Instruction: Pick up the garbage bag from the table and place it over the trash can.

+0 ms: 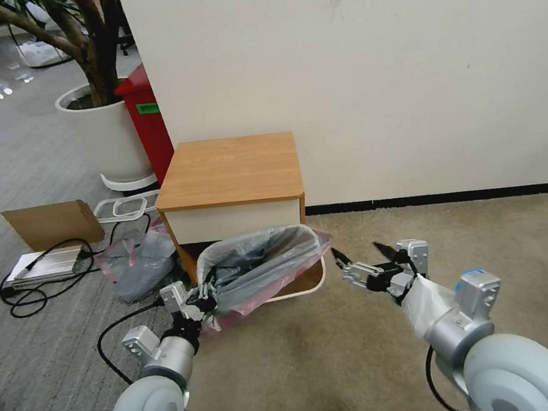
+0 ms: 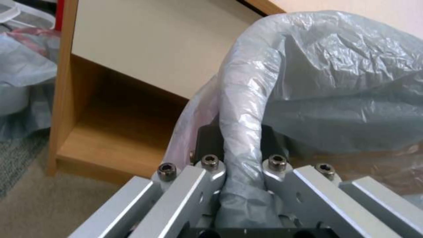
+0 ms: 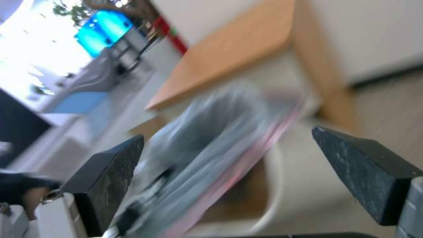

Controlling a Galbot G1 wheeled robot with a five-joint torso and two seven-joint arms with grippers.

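The garbage bag (image 1: 260, 260), grey translucent plastic with a pink-red rim, is spread over the mouth of the cream trash can (image 1: 311, 286), which stands on the carpet in front of the table (image 1: 230, 171). My left gripper (image 1: 204, 298) is at the bin's left end, shut on a bag-wrapped fold at the rim. In the left wrist view the bag (image 2: 335, 82) runs between the left gripper's (image 2: 241, 135) fingers (image 2: 207, 138). My right gripper (image 1: 356, 250) hovers open just right of the bin, touching nothing. The right wrist view shows its pads (image 3: 110, 178) wide apart, with the blurred bag (image 3: 211, 158) beyond them.
A larger grey-and-pink plastic heap (image 1: 139, 264) and black cables (image 1: 39, 285) lie left of the table. Behind them are a cardboard sheet (image 1: 52, 224), a red bin (image 1: 146, 121) and a white planter (image 1: 108, 135). The wall (image 1: 405, 85) rises behind the table, and open carpet lies to the right.
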